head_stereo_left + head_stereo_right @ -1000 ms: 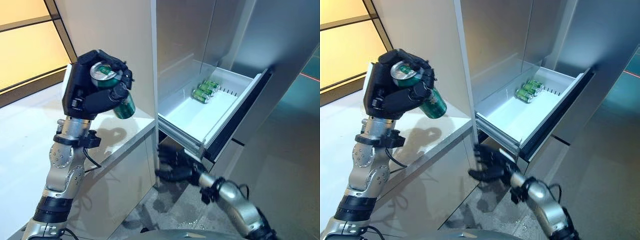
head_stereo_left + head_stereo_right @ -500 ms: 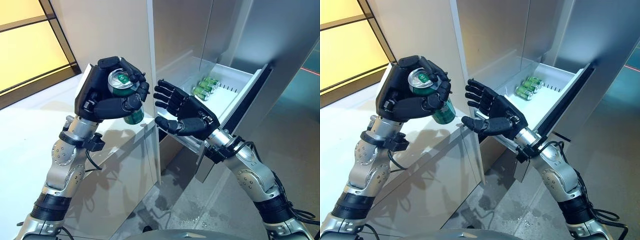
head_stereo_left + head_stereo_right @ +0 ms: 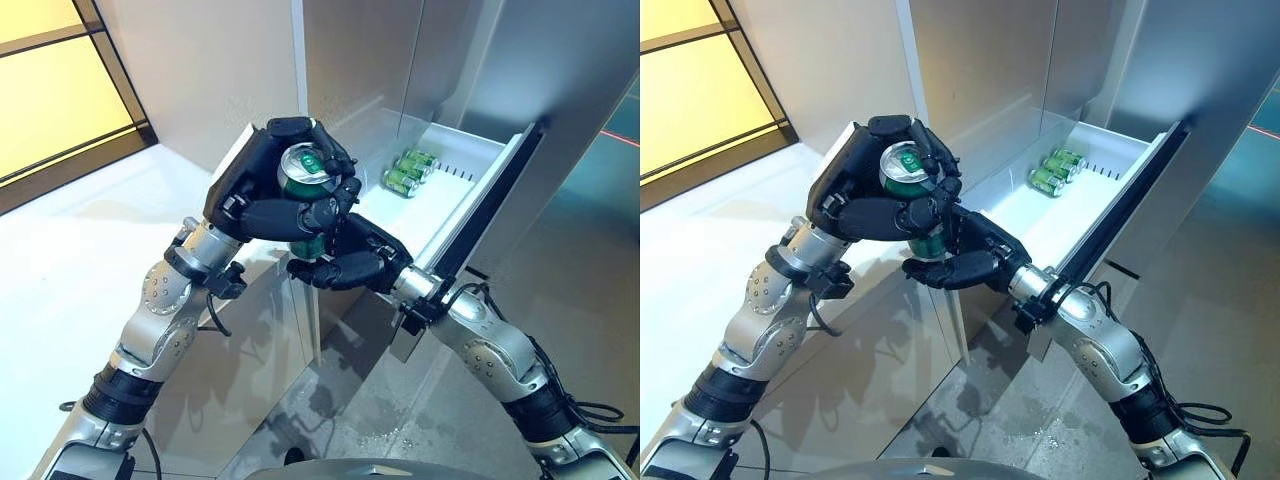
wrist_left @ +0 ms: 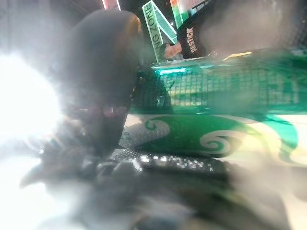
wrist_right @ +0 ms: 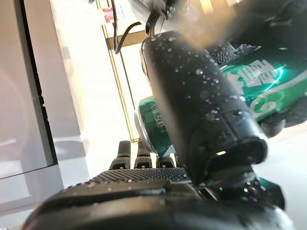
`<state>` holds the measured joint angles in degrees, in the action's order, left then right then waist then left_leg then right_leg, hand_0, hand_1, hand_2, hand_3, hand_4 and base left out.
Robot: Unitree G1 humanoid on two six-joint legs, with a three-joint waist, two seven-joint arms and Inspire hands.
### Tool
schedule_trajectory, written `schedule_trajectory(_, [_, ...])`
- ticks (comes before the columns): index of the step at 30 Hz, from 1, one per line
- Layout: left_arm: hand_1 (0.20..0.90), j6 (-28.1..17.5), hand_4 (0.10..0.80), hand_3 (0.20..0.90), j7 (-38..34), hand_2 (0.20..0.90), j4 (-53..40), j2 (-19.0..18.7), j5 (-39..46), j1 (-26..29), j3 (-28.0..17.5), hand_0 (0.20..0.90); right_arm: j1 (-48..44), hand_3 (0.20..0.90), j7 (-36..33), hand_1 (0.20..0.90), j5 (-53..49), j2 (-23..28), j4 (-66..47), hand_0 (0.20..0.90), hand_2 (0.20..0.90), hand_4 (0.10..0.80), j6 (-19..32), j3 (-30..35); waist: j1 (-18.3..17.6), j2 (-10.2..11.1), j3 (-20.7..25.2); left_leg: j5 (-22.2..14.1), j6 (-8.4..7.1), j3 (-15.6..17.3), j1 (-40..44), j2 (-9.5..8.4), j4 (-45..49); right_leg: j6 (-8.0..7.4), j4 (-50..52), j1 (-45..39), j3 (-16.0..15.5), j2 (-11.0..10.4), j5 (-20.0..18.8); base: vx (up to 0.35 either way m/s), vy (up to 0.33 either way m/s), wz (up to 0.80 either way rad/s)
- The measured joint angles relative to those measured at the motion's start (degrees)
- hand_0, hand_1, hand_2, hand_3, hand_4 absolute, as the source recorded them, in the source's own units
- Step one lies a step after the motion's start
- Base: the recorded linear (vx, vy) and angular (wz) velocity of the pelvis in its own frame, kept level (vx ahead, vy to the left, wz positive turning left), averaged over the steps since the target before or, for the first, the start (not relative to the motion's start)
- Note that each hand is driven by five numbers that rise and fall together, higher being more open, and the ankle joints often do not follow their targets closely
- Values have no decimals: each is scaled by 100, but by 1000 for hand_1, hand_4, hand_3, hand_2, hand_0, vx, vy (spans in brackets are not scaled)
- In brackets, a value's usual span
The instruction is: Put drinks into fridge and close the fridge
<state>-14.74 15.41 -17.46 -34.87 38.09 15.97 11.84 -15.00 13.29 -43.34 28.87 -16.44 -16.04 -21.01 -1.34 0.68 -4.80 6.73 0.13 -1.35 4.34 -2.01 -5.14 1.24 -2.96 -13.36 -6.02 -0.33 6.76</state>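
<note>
A green drink can (image 3: 302, 170) is held upright in the air, with my left hand (image 3: 250, 190) shut round its upper part; close up the can (image 4: 216, 110) fills the left wrist view. My right hand (image 3: 358, 262) is open round the can's lower end. Its fingers (image 5: 144, 151) lie straight behind the can (image 5: 156, 122) and its thumb (image 5: 192, 96) stands across the near side. Both hands hover just left of the fridge's pulled-out white drawer (image 3: 440, 215). A few green cans (image 3: 410, 172) lie at the drawer's back.
The drawer's dark front panel (image 3: 490, 200) juts out to the right. The fridge's tall pale side wall (image 3: 300, 60) rises behind the hands. A white counter (image 3: 100, 230) spreads to the left, its edge below my left arm.
My left hand has carried the can to the right, towards the drawer. My right hand, spread open beside it half a second ago, has come in round the can's lower end.
</note>
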Motion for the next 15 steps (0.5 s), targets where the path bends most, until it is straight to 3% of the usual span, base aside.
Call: schedule_trajectory(15, [300,122,100,200,-32,300,1,-118,12,32,270,300,-349,900,-150,900,-129,233,83,900,900,800,-276,-245,10,51,-30,-2,2,45,19,4,1,-15,3,4,52,0,-10,0,-1,-1])
